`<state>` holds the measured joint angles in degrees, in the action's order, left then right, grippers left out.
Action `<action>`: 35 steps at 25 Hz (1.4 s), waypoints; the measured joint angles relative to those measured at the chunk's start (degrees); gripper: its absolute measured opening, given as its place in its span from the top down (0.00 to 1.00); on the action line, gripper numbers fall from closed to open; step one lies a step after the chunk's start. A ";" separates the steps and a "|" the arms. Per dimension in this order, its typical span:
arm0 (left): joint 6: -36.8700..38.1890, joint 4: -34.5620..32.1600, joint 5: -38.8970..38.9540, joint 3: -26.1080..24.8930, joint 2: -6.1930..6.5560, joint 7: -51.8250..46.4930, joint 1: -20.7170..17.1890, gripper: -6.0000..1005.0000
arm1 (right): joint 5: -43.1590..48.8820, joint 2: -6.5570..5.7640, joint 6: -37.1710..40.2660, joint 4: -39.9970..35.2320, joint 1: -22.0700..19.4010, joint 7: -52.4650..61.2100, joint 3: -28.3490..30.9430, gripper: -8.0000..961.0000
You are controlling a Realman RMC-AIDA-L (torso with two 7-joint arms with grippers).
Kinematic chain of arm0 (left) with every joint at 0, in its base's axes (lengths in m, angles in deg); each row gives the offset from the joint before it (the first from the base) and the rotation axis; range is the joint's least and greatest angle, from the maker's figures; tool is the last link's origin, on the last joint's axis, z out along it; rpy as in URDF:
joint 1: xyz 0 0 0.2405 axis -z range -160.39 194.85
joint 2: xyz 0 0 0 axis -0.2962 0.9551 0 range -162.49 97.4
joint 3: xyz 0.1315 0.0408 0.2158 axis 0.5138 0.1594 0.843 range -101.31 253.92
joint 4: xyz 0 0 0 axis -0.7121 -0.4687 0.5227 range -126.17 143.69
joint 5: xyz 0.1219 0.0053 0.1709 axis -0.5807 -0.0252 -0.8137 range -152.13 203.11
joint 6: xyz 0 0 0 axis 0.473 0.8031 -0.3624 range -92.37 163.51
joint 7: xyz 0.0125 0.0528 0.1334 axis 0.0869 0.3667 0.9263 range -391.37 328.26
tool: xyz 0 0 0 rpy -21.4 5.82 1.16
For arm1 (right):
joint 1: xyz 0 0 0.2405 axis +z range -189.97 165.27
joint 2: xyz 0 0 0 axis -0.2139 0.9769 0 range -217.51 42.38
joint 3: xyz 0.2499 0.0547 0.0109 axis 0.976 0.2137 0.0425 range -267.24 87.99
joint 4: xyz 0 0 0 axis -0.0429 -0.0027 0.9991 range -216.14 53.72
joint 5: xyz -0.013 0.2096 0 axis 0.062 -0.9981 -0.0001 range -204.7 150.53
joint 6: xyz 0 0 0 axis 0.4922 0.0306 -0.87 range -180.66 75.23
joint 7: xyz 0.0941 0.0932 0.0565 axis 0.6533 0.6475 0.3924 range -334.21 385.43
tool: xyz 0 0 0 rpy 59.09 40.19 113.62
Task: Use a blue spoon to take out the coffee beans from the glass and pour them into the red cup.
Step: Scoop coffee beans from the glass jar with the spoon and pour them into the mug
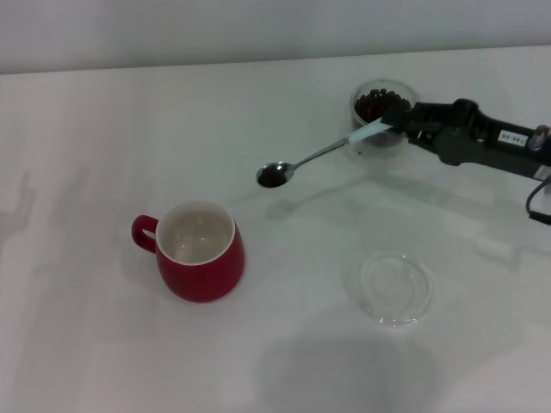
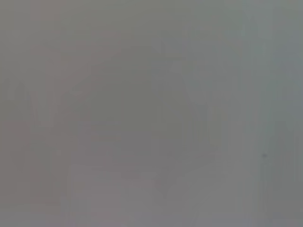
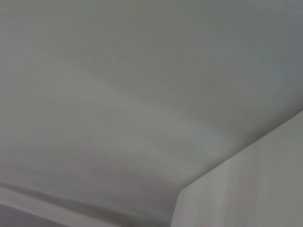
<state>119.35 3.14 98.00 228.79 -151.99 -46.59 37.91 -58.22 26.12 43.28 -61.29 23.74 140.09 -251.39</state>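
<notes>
Clear glass saucer sits nearest, on the right side of the white bench, flat, nothing in it. Just a bit farther back and to the left is the red cup, upright, white inside, loop handle pointing left, looks empty inside afaict.

Past that, roughly mid-bench, the blue spoon hangs in the air, w/ its shadow on the bench below it. Metal bowl is at the left/near end, lower than the handle, w/ a small dark load of coffee beans in it. It's up and to the right of the cup, well apart, not over the rim. Pale blue handle runs up-right into the right claw, which is pinching the handle end. The arm comes in from the right edge.

Farthest back on the right is the glass, upright, w/ a heap of dark beans inside; the claw partly covers it from this angle.

Left claw isn't visible anywhere. Both wrist views are just blank grey/white surface, nothing usable there.
</notes>
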 joint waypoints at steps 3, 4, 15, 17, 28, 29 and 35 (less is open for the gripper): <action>-0.02 0.00 0.00 0.00 0.00 0.00 0.13 0.23 | 0.54 0.73 -0.52 -0.40 0.35 -0.65 0.04 0.83; -0.03 0.00 0.00 0.00 0.00 0.00 0.18 0.23 | 0.63 0.90 -0.71 -0.72 0.46 -0.81 0.04 0.83; -0.12 0.02 0.00 0.00 0.13 0.00 0.38 0.23 | 3.51 1.34 -6.45 -7.28 1.96 -3.90 0.06 0.83; -0.12 0.06 0.00 0.00 0.15 0.00 0.59 0.23 | 3.62 1.42 -7.52 -8.31 2.03 -4.84 0.06 0.83; -0.12 0.47 0.00 -0.04 0.27 0.00 1.57 0.23 | 3.53 1.52 -10.25 -11.36 2.10 -11.02 0.21 0.83; -0.11 0.49 0.00 -0.06 0.27 0.00 1.62 0.23 | 3.43 1.52 -10.14 -11.71 2.07 -12.02 0.25 0.83; -0.13 0.53 0.00 -0.09 0.33 0.00 2.05 0.23 | 3.26 1.49 -9.89 -13.32 2.07 -16.36 0.32 0.83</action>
<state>119.22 3.67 98.00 228.70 -151.66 -46.59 39.96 -54.96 27.61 33.39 -74.62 25.81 123.74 -251.07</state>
